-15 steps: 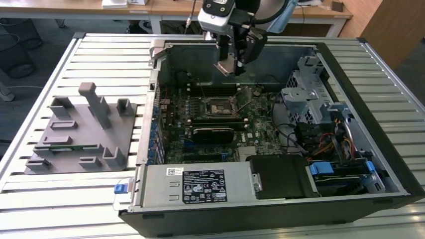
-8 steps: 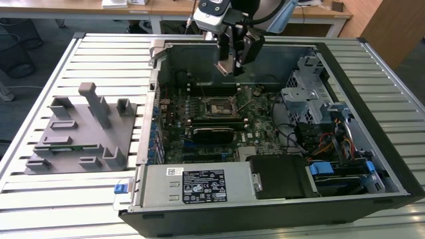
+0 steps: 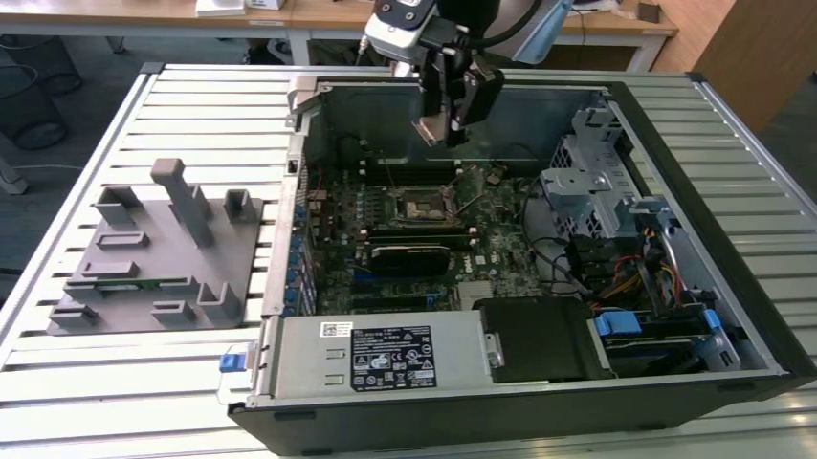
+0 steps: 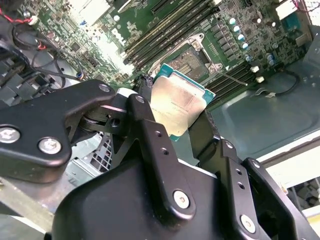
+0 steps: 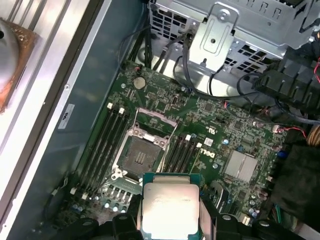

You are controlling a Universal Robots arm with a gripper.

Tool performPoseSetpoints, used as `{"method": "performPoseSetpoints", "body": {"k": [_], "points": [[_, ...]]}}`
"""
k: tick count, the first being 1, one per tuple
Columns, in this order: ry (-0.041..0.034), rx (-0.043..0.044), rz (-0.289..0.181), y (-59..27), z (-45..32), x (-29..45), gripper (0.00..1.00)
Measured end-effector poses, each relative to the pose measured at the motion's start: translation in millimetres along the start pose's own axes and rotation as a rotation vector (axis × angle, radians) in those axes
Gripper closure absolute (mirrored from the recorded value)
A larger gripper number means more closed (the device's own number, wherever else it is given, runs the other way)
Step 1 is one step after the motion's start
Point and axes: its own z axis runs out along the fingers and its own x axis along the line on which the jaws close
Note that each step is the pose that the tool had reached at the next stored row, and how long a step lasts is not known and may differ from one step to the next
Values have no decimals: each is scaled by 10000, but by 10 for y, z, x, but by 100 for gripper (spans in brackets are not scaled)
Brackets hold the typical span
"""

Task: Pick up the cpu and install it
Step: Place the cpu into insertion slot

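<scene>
While gripper [image 3: 438, 129] hangs straight down above motherboard [image 3: 500, 239] | cpu [image 5: 170, 207] clamped by edges

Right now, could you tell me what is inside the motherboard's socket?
Nothing: the socket is open with its contact bed bare. The chip sits in the hand above the board, hiding part of the socket in the second wrist view.

Pale slatted table [image 3: 128, 382]; wooden desks [image 3: 335, 11] behind; dark grey floor [image 3: 45, 215] alongside.
</scene>
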Motion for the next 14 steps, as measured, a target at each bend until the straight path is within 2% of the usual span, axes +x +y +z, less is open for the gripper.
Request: {"method": "performPoseSetpoints", "body": {"k": [14], "points": [[-34,18,1055,1,24,4,46]]}}
